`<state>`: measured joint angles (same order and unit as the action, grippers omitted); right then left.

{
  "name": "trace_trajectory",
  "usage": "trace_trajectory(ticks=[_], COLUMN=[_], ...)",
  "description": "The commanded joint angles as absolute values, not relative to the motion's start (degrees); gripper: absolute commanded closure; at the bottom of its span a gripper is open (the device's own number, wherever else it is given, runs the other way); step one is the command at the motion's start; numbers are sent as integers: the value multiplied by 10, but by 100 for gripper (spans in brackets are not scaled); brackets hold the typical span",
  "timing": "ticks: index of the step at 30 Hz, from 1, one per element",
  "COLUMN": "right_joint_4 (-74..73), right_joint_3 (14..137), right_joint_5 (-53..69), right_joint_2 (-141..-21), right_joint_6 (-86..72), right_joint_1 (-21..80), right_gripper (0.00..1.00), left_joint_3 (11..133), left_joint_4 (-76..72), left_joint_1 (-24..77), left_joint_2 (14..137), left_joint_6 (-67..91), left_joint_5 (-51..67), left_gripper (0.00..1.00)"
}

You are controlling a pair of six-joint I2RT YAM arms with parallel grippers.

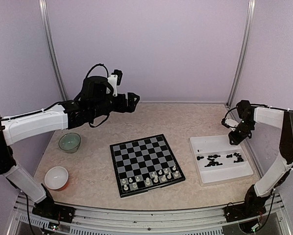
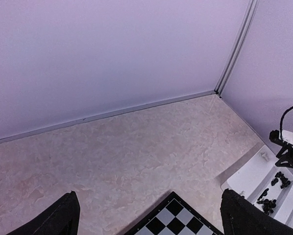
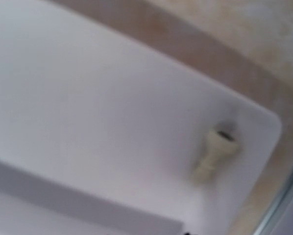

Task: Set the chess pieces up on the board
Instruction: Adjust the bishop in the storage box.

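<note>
Here's the board (image 1: 146, 164), a flat square of black and grey checks inside a thin black rim, lying mid-counter and turned a little askew to the arms. Cream pieces (image 1: 154, 177) stand upright across its two nearest rows, tiny rounded figurines, each smaller than its square, and the rest of the squares are bare. Over to the right sit the black pieces (image 1: 215, 159), tumbled in loose clusters in the white tray (image 1: 207, 146), a smooth rectangular dish with rounded corners and a low wall, just beside the board. The right wrist view is blurry but catches a lone cream piece (image 3: 216, 152) lying on its side, close to one rounded corner of that tray. The counter (image 1: 92, 161) is a mottled beige, stone-look surface. At the left, a glassy green bowl (image 1: 69, 142) and a white bowl (image 1: 56, 177) with a reddish outside sit well apart from the board. The left arm is raised high and stretched towards the back wall, its left claw (image 1: 133, 100) splayed wide with nothing between the dark fingers (image 2: 58, 220). The right arm is bent at the elbow, and the right claw (image 1: 234, 138) hangs pointing down over the far end of the tray; whether it is clenched or released, I cannot tell
</note>
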<state>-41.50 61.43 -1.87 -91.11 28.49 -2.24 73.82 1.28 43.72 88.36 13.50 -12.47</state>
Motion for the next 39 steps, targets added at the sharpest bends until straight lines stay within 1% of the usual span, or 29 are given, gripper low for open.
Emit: trace_trajectory(ticks=[1, 3, 5, 7, 10, 22, 26, 30, 33, 39], right_joint_4=[-354, -343, -338, -333, -326, -324, -339, -353, -352, -350], right_joint_3=[603, 603, 604, 608, 612, 629, 637, 640, 639, 646], right_joint_5=[-66, -74, -77, -80, -77, -60, -7, 28, 28, 4], right_joint_2=[-934, -946, -962, -975, -992, -1044, -1052, -1037, -1005, -987], right_joint_6=[265, 259, 255, 250, 245, 223, 226, 227, 228, 234], right_joint_1=[-33, -33, -33, -34, -37, -50, -50, -50, -50, -50], right_gripper=[66, 66, 66, 66, 66, 66, 69, 74, 74, 75], left_joint_3=[677, 675, 693, 716, 730, 720, 721, 723, 728, 735], left_joint_4=[-76, -85, -64, -35, -17, -20, -21, -22, -20, -16], left_joint_1=[433, 428, 427, 428, 428, 429, 429, 429, 427, 427], left_joint_2=[841, 831, 836, 851, 864, 859, 864, 867, 870, 883], left_joint_6=[136, 138, 138, 138, 142, 160, 168, 172, 175, 185], left_joint_5=[-66, -13, 18, 34, 43, 56, 68, 81, 97, 116], left_gripper=[1, 5, 10, 13, 15, 16, 16, 20, 24, 25])
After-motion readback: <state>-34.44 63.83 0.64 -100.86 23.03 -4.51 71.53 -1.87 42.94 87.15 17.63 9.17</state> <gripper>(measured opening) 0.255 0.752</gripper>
